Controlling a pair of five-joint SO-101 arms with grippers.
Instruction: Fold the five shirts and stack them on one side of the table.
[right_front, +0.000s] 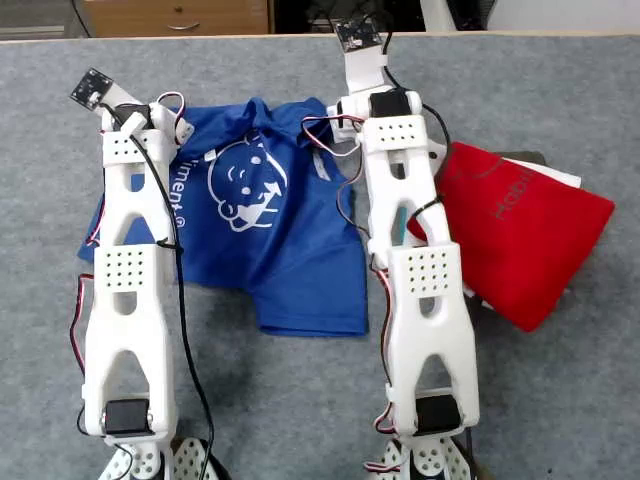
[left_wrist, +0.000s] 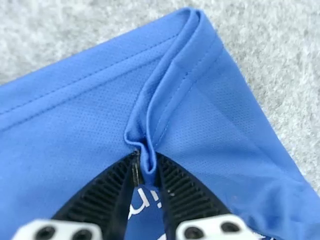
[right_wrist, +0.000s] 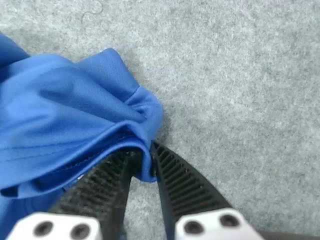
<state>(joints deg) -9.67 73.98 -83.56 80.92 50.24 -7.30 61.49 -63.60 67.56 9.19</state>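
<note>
The blue shirt (right_front: 270, 240) lies spread, print up, mid-table (right_front: 300, 400) between the two arms. The left claw (left_wrist: 146, 161) is closed on a raised fold of it at about the shirt's 10 o'clock, and the right claw (right_wrist: 145, 161) is closed on a bunched edge at about 1 o'clock. A folded red shirt (right_front: 520, 235) lies at 3 o'clock from the blue one, just beside the right arm, with pale and dark cloth edges showing beneath it.
</note>
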